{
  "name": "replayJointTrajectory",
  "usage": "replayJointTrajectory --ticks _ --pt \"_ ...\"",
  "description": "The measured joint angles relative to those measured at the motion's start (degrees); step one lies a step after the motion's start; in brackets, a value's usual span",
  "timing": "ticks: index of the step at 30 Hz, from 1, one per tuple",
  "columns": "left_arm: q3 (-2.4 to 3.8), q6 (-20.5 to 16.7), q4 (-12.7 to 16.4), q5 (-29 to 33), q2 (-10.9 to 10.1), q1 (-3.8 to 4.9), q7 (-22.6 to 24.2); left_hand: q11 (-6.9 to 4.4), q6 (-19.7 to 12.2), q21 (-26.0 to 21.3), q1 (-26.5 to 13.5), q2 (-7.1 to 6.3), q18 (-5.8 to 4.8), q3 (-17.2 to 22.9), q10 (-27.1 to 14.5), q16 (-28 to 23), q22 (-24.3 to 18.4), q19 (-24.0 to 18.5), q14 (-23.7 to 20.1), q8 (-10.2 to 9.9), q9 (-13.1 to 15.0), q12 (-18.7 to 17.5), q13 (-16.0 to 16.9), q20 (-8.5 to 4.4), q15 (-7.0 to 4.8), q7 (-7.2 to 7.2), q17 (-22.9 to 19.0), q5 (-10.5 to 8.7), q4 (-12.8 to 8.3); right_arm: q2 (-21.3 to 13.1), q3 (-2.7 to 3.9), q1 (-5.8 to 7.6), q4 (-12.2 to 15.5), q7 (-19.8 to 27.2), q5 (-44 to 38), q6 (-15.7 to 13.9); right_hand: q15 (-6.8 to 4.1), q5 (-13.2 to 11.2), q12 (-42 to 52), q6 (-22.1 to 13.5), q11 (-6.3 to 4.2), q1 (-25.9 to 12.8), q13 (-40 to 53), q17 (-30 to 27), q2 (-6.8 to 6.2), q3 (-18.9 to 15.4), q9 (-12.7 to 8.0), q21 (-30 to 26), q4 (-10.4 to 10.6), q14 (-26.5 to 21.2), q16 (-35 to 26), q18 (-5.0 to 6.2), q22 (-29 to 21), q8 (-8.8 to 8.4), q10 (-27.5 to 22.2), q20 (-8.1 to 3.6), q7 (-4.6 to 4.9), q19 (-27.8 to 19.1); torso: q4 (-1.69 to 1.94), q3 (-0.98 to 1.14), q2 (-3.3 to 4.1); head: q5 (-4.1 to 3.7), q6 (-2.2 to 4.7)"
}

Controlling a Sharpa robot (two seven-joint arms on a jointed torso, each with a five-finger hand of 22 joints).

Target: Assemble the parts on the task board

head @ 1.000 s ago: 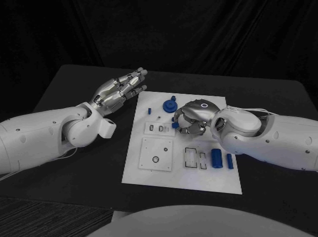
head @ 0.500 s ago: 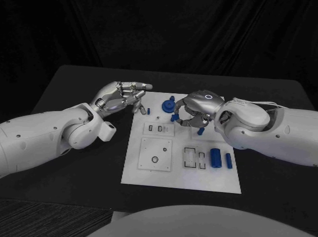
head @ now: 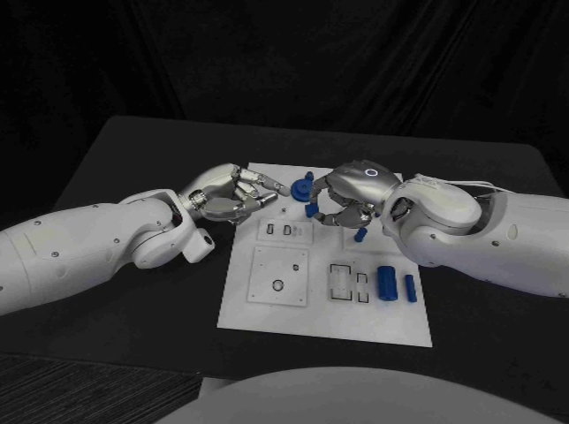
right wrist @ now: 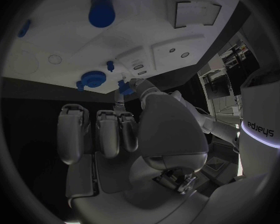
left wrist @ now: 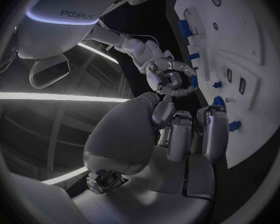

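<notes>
Left hand (head: 234,194) moved onto task board (head: 322,305), fingers curled, empty; round blue part (head: 304,187) beside it.

Black table (head: 132,265), matte top, far edge meets a dark curtain backdrop. Lying directly on it, approx. mid-table: white task board (head: 322,318), flat rectangular plate w/ long side running away from the robot, near edge not far from the table's front edge; in the left wrist view the board (left wrist: 264,50) sits flush on the dark top. Bare dark surface shows L and R of the board and beyond its far edge.
</notes>
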Motion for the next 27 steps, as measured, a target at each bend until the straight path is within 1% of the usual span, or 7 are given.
replayJointTrajectory --ticks 3,6,7,12,15,23,27 --pt "0.0 1.23 -0.4 -2.03 0.66 -0.25 -1.68 -0.12 -1.15 0.13 -0.5 -0.11 0.01 0.51 0.63 0.0 0.0 0.37 0.0 -0.99 -0.16 0.01 0.01 0.0 0.0 -0.12 0.0 0.0 -0.13 0.22 0.0 0.0 0.0 0.0 0.0 0.05 0.0 0.0 0.0 0.0 0.0 0.0 0.0 0.0 0.0 0.03 0.01 0.0 0.03 0.0 0.0 0.0 0.0 -0.01 0.0 0.0 0.0 0.0 -0.02 0.04 0.07 -0.14 0.0" --pt "0.0 2.48 -0.81 -3.43 1.43 -0.47 -3.11 -0.06 -1.63 0.13 -0.73 -0.34 0.01 0.65 0.76 0.0 0.0 0.37 0.01 -1.44 -0.22 0.02 0.01 0.0 0.01 -0.3 -0.01 0.0 -0.18 0.48 0.0 0.0 -0.02 0.0 0.0 0.08 0.0 -0.12 0.0 0.0 0.0 0.0 0.0 0.0 0.0 0.17 0.01 0.0 0.17 0.0 0.0 0.0 0.0 -0.02 0.0 0.0 0.0 0.0 0.02 0.08 0.08 -0.29 0.0" --pt "0.0 2.81 -0.91 -3.74 1.63 -0.51 -3.51 -0.15 -1.76 0.13 -0.9 -0.17 0.01 0.71 0.89 0.0 0.0 0.37 0.01 -1.54 -0.22 0.04 0.01 0.0 0.01 -0.31 -0.01 0.0 -0.25 0.56 0.0 0.0 -0.02 0.0 0.0 0.09 0.0 -0.16 0.0 -0.01 0.0 -0.01 0.0 0.0 0.01 0.17 0.02 0.0 0.17 0.0 0.0 0.0 0.0 -0.02 0.0 0.0 0.0 0.0 0.03 0.09 0.08 -0.29 0.0" --pt "0.0 4.41 -1.58 -4.98 2.55 -0.74 -5.2 -0.34 -2.18 0.13 -1.04 -0.17 0.01 1.03 1.27 0.0 -0.01 0.37 -0.15 -1.88 -0.28 0.06 0.02 0.01 -0.13 -0.32 -0.01 0.0 -0.24 0.86 0.0 0.01 -0.03 0.01 0.0 0.13 0.0 -0.21 0.0 -0.01 0.0 -0.03 0.0 0.0 0.02 0.17 0.05 0.0 0.17 0.0 0.0 0.0 -0.01 -0.02 0.0 0.0 0.01 0.0 0.05 0.09 0.12 -0.34 0.0" --pt "0.0 5.22 -1.98 -5.44 2.97 -0.84 -5.83 -0.45 -3.32 0.13 -1.27 -0.4 0.01 1.3 1.38 0.0 -0.01 0.14 -0.25 -2.54 -0.32 0.07 0.02 -0.22 -0.22 -0.42 -0.01 0.0 -0.28 0.87 0.0 0.01 0.0 0.01 0.0 0.18 0.0 -0.21 0.0 -0.02 0.0 -0.13 0.0 0.0 0.1 0.17 0.06 0.0 0.17 0.0 0.0 0.0 -0.01 0.17 0.0 0.0 0.01 0.0 0.05 0.09 0.13 -0.37 0.0" --pt "0.0 6.57 -2.87 -6.1 3.49 -1.12 -6.61 -0.54 -4.01 0.13 -1.49 -0.17 0.01 1.65 1.47 0.0 -0.01 -0.39 -0.23 -2.93 -0.34 0.08 0.02 -0.14 -0.24 -0.72 -0.02 0.0 -0.55 0.93 0.0 0.01 0.19 0.02 0.0 0.36 0.0 -0.21 0.0 -0.03 0.0 -0.48 0.0 0.0 0.01 0.17 0.13 0.0 0.17 0.0 0.0 0.0 -0.01 0.17 0.0 0.0 0.01 0.0 0.07 0.08 0.13 -0.41 0.0" --pt "0.01 6.92 -3.07 -6.23 3.51 -1.22 -6.7 -0.63 -4.53 0.13 -1.49 -0.18 0.0 1.96 1.56 0.0 -0.02 -0.47 -0.03 -3.19 -0.34 0.08 0.02 -0.22 -0.43 -0.61 -0.02 0.0 -0.52 0.95 0.0 0.01 0.3 0.02 0.0 0.49 0.0 -0.21 0.0 -0.05 0.0 -0.48 0.0 0.0 0.01 0.17 0.14 0.0 0.17 0.0 0.0 0.0 -0.01 0.17 0.0 0.0 0.03 0.0 0.07 0.08 0.12 -0.41 0.0"
